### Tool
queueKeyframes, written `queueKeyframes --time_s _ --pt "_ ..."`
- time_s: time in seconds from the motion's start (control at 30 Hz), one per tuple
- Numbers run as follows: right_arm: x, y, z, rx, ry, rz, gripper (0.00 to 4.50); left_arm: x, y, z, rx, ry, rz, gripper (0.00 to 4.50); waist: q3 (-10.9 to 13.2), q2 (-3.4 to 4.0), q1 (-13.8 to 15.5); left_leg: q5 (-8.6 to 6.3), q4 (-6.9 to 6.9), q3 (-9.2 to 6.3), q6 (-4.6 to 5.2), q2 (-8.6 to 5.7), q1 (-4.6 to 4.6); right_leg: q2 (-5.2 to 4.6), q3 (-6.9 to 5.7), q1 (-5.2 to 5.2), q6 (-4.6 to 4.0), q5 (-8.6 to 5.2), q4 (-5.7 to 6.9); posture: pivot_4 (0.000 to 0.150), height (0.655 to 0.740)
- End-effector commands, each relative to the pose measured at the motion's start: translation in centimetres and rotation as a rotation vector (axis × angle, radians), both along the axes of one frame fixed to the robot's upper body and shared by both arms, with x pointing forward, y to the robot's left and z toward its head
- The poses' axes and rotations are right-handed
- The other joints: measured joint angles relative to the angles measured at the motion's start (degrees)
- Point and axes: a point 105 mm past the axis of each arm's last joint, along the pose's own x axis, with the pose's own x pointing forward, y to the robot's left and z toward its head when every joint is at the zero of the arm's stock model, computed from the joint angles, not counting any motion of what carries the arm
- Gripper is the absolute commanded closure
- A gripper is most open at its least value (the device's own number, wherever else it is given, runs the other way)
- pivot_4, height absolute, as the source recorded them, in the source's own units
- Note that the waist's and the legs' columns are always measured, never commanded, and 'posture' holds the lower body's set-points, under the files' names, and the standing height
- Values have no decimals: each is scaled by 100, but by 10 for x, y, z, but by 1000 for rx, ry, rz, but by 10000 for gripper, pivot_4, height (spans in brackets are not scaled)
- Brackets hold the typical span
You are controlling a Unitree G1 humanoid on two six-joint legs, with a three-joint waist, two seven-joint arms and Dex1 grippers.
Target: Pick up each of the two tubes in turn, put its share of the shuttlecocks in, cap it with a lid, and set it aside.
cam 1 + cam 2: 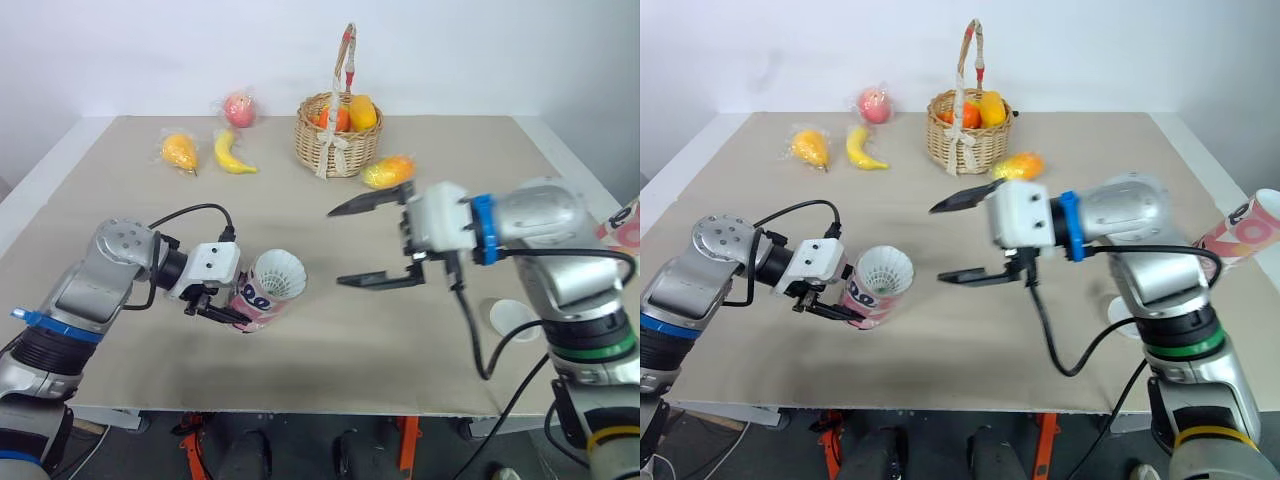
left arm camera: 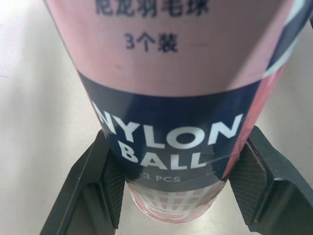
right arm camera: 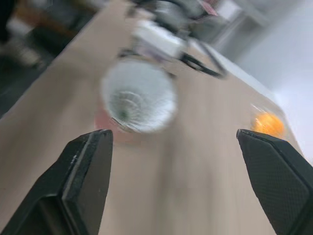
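Observation:
A pink and navy tube (image 1: 256,304) is tilted in my left gripper (image 1: 228,305), its mouth turned toward the right. In the left wrist view both fingers (image 2: 105,181) press on the tube (image 2: 171,73) at its "NYLON BALL" label. A white shuttlecock (image 1: 279,274) shows at the tube's mouth. To the right of the mouth and apart from it, my right gripper (image 1: 335,248) hangs open with nothing held, and its wrist view looks at the shuttlecock (image 3: 139,100). A second pink tube (image 1: 1245,232) lies at the table's right edge. A white lid (image 1: 512,317) rests on the table under my right arm.
A wicker basket (image 1: 338,140) with fruit stands at the back centre, with a wrapped orange fruit (image 1: 388,170) beside it. A banana (image 1: 232,152), a wrapped yellow fruit (image 1: 179,151) and a pink fruit (image 1: 239,108) lie at the back left.

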Motion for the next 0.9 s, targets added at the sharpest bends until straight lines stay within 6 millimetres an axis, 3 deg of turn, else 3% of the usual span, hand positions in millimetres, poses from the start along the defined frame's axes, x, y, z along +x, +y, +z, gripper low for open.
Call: queueKeyframes --time_s 0.03,0.17,0.3,0.43,0.53,0.67,0.7,0.77,0.9 --pt "-3 -26 -5 50 56 -122 1634 -14 -22 -3 -96 77 -83 18334 0 0 64 0 0 -1 0 -2 0 -1 -1 1 1 -1 0 1500 7400" --pt "-9 -46 -20 48 124 -221 1634 -17 -32 2 -162 66 -114 18334 3 -2 96 -2 7 -11 -1 -8 -24 -9 -11 -9 6 -4 -4 1500 7400" --pt "-14 -50 -7 114 132 -246 1634 -12 -52 6 -273 40 -117 18334 8 -8 89 -1 18 -8 -1 -6 -32 -4 -8 -19 12 5 -1 1500 7400" --pt "-12 -45 6 148 120 -255 1634 -21 -51 -6 -226 95 -151 18334 14 -16 24 0 20 -12 -2 12 -25 23 -7 -18 19 4 -1 1500 7400" --pt "-16 -33 11 147 133 -191 9552 -19 -38 -17 -117 96 -140 18334 16 -17 14 2 16 -14 -1 20 -20 33 -7 -19 18 4 1 1500 7400" --pt "-32 -19 -1 49 150 -46 28511 -19 -27 -22 -32 118 -138 18334 16 -18 7 2 14 -15 -2 27 -18 39 -9 -16 13 1 1 1500 7400" --pt "-32 -15 -2 24 139 -27 31347 -19 -25 -23 -17 117 -138 18334 16 -18 -10 2 14 -13 -1 28 -17 39 -8 -17 13 0 1 1500 7400" --pt "-33 -6 -3 -19 120 25 42993 -17 -21 -24 4 116 -134 18334 16 -17 -44 2 13 -11 -1 28 -17 38 -6 -18 13 0 1 1500 7400" --pt "-36 21 0 -124 69 177 44063 -14 -16 -22 23 114 -146 18334 16 -17 -74 2 13 -3 -1 48 -6 56 -3 -18 3 6 2 1500 7400"
